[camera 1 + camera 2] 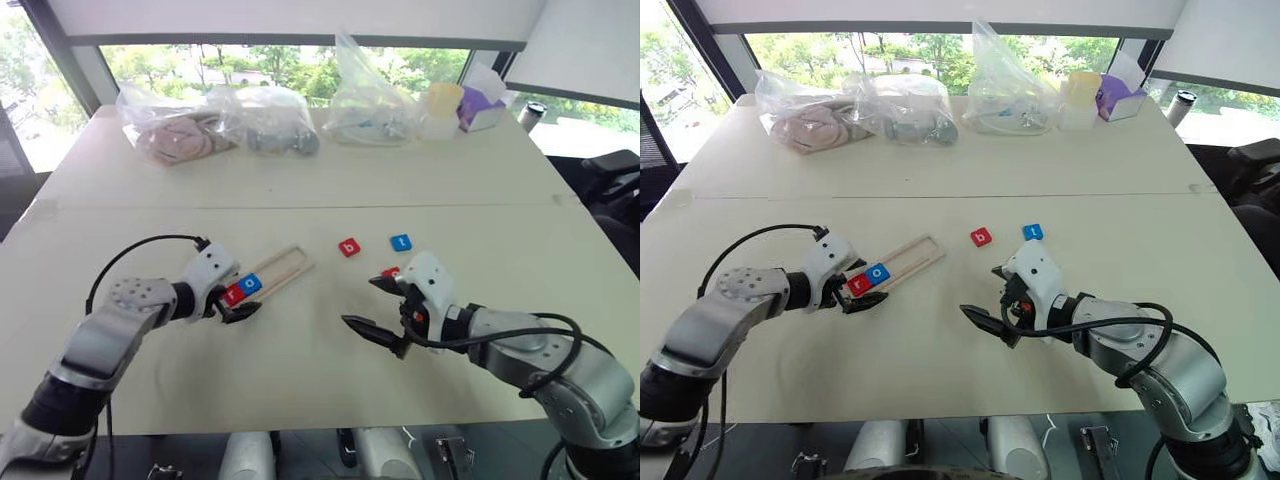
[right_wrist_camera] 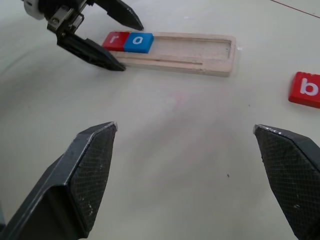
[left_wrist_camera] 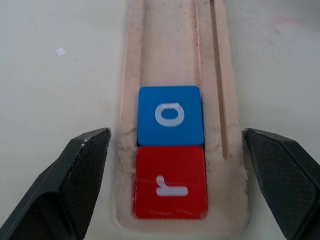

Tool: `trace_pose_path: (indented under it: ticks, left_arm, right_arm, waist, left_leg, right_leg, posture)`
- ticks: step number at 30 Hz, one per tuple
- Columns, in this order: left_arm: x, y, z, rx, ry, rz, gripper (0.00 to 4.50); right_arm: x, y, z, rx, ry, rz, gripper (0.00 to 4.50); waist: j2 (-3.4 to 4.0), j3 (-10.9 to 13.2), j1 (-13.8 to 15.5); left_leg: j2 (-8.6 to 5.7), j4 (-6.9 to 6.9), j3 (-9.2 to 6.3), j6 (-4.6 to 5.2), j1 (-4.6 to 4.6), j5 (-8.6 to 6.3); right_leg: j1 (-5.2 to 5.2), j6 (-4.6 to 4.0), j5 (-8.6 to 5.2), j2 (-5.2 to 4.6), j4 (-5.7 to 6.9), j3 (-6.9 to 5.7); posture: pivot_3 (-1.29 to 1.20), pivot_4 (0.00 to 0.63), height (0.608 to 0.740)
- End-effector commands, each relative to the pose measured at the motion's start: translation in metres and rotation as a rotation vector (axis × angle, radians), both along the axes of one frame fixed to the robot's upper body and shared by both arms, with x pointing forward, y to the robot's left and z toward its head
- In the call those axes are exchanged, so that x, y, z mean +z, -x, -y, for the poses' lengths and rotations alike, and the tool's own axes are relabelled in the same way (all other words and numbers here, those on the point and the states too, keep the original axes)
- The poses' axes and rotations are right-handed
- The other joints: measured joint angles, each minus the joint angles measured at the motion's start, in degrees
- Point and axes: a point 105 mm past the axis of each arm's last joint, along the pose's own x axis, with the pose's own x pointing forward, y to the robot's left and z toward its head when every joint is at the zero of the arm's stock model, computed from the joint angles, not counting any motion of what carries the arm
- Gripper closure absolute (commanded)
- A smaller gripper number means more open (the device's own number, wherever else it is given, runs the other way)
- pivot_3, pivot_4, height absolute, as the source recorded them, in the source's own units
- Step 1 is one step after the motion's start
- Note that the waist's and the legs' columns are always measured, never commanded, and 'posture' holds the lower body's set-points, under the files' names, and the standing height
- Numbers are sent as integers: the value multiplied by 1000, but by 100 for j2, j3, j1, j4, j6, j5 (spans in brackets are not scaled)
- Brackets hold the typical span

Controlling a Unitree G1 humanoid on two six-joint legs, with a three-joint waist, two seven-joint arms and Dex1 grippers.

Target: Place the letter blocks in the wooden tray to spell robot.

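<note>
My left gripper (image 3: 172,185), jaws spread and empty, straddles the wooden tray (image 3: 222,90) end holding r (image 3: 170,182) and o (image 3: 170,115); my right gripper (image 1: 372,305) hovers open.

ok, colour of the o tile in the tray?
Blue o tile with a white letter; clearest in the left wrist view.

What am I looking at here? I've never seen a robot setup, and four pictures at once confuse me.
A two-armed robot stands at a table. Two pictures come from its head, two from cameras on its wrists. The left gripper hangs open at the tray, where the red r and blue o already lie. The right gripper is open too, holding nothing. A red b and blue t lie loose, with another red tile partly hidden. Plastic bags sit at the far edge.
</note>
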Motion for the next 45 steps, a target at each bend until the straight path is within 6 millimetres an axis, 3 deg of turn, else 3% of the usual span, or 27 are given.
trace_pose_path:
  ticks: [1,7,8,11,16,18,20,22,24,34,41,43,44,45]
  left_arm:
    - [-10,5,-8,13,-22,-41,39]
    - [-27,13,-12,28,-25,-118,39]
    - [-28,12,-13,33,-28,-115,558]
    - [-27,12,-11,27,-21,-113,1374]
    - [-11,4,-6,-47,-16,-40,1368]
    - [9,9,8,-223,-4,20,1368]
    - [16,20,16,-394,-33,22,1368]
    - [13,22,15,-500,-97,8,1368]
    - [10,11,16,-567,-149,28,1368]
    - [10,-43,49,-641,-100,61,1368]
    - [-7,-45,56,-767,-180,59,1368]
    - [-9,-46,56,-767,-185,55,298]
    - [-9,-46,56,-769,-183,45,26]
    - [-10,-45,56,-773,-179,33,26]
  right_arm:
    - [8,-1,-3,16,-25,39,0]
    - [8,1,-2,22,-22,38,0]
    - [8,2,-1,21,-22,38,0]
    - [8,2,0,16,-18,38,0]
    - [8,2,7,-7,-5,39,0]
    - [8,0,13,-27,-3,39,0]
    - [9,-1,19,-42,-5,41,0]
    - [9,-3,25,-63,-2,45,0]
    - [8,-4,31,-83,11,45,0]
    - [4,-3,33,-119,21,47,0]
    - [2,-2,32,-132,25,44,0]
    - [1,-4,33,-138,26,46,0]
    - [1,-5,33,-141,26,48,0]
    - [1,-5,33,-145,25,50,0]
  waist:
    - [-1,-1,-3]
    - [4,-9,-11]
    - [4,-13,-11]
    - [7,-19,-14]
    - [9,-23,-9]
    - [8,-22,-5]
    - [6,-21,-2]
    - [6,-21,12]
    - [9,-22,39]
    - [7,-22,60]
    - [9,-24,29]
    - [9,-25,28]
    - [9,-25,27]
    - [9,-25,19]
  left_leg:
    - [0,0,1,0,0,0]
    - [1,-1,1,0,1,0]
    - [1,-1,1,0,1,0]
    - [1,-2,1,0,2,0]
    - [1,-1,1,0,4,0]
    - [1,-1,2,0,3,0]
    - [1,-1,1,0,-4,0]
    - [0,-1,3,-1,-8,-1]
    - [-3,-1,6,-1,-8,-1]
    - [-10,6,-1,1,-15,0]
    - [-8,6,-3,2,-9,0]
    - [-8,7,-4,2,-1,0]
    - [-8,8,-4,2,2,0]
    - [-8,8,-4,2,2,0]
  right_leg:
    - [0,0,0,0,-1,0]
    - [-1,0,0,0,-1,0]
    - [0,0,0,1,-1,0]
    - [0,0,0,1,-1,0]
    - [0,0,0,2,-1,0]
    - [-1,0,0,1,-1,0]
    - [-9,-4,2,2,-3,-1]
    - [-9,-5,2,-3,-8,-1]
    - [-6,-6,2,-11,-12,0]
    - [-3,-2,2,1,-6,0]
    - [3,0,2,3,1,1]
    - [14,0,2,3,1,0]
    - [18,0,2,3,0,0]
    - [19,0,2,2,-1,0]
  posture:
    - [0,150,740]
    - [0,150,740]
    - [0,150,740]
    - [0,150,740]
    - [0,150,740]
    - [0,150,740]
    - [0,150,740]
    - [0,150,740]
    - [0,150,740]
    - [0,150,740]
    - [0,150,740]
    - [0,150,740]
    - [0,150,740]
    - [0,150,740]
